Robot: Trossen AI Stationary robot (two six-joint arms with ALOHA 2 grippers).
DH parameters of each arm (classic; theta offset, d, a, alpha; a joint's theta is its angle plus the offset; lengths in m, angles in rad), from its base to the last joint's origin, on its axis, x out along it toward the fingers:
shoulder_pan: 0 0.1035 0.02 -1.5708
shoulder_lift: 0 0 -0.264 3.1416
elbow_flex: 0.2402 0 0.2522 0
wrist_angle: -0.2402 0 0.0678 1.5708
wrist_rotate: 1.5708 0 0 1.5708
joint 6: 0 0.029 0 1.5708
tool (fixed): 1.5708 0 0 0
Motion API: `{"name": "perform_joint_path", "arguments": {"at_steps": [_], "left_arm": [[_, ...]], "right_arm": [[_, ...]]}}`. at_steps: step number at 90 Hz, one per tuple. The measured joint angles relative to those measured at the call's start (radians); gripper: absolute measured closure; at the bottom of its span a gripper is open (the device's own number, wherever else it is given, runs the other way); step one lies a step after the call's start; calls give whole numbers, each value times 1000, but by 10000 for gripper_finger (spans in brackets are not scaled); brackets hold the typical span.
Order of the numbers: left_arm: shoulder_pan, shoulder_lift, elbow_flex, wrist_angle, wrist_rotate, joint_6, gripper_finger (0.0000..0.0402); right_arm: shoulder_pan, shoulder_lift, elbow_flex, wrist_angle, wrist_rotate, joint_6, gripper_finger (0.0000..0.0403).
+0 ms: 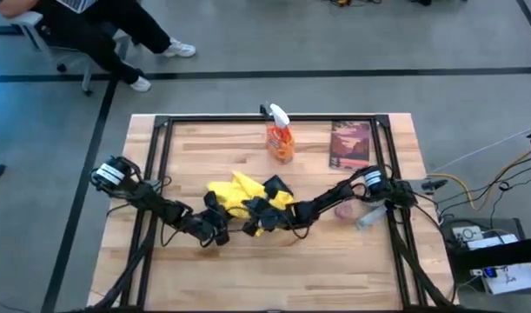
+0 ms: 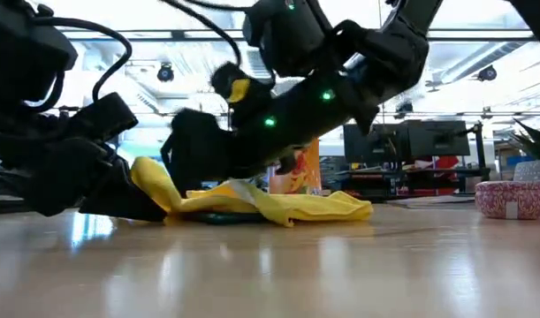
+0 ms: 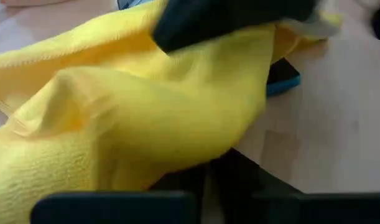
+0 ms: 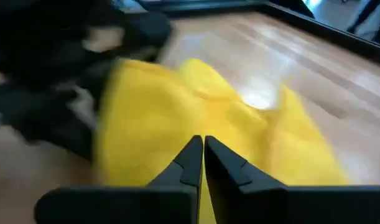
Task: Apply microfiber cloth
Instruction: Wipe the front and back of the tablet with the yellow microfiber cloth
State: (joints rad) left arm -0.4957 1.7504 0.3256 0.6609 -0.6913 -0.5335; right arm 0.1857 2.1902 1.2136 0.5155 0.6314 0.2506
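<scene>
The yellow microfiber cloth (image 1: 235,193) lies bunched on the wooden table's middle, partly over a dark flat slab with a blue edge (image 3: 283,78). My left gripper (image 1: 218,223) reaches it from the table's left, at its near left end, where the cloth (image 2: 150,177) rises off the table. From the right, my right gripper (image 4: 202,142) comes low over the cloth's near edge, its fingers shut, tips against the yellow fabric (image 4: 239,124). My left gripper has the cloth's left end (image 3: 177,155), which drapes over its fingertips and hides the hold. It comes nearly level from the table's left. The rest of the cloth lies slack on the table. My right gripper's fingertips (image 4: 191,149) meet on the cloth's upper surface (image 4: 205,127), slanting down from the table's right. Whether a fold is pinched between them, I cannot tell. The cloth lies on the table under them.
An orange spray bottle (image 1: 280,139) with a white trigger stands behind the cloth. A dark book or case (image 1: 350,143) lies at the far right. A pink jar (image 1: 346,210) sits under the right arm. A person sits beyond the table's far left.
</scene>
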Motion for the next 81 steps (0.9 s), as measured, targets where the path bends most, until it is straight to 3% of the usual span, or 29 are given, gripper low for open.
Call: {"name": "perform_joint_path", "arguments": {"at_steps": [9, 23, 35, 44, 52, 68, 81], "left_arm": [[0, 0, 0, 1, 0, -1, 381], [-1, -1, 0, 42, -2, -25, 381], [0, -36, 1, 123, 93, 8, 381], [30, -106, 1, 120, 94, 66, 381], [82, -157, -1, 70, 92, 97, 381], [210, -206, 1, -21, 185, 134, 381], [233, -225, 1, -34, 242, 134, 381]], "right_arm": [[-22, -46, -57, 2, -65, 32, 403], [-46, -63, -119, 45, -295, 46, 403], [-46, -32, -125, 50, -243, 49, 403], [-55, -10, -102, 59, -243, 54, 403], [-56, 2, -82, 58, -242, 44, 403], [-48, 0, -62, 34, -246, 13, 403], [-43, -44, -62, 8, -247, -6, 403]]}}
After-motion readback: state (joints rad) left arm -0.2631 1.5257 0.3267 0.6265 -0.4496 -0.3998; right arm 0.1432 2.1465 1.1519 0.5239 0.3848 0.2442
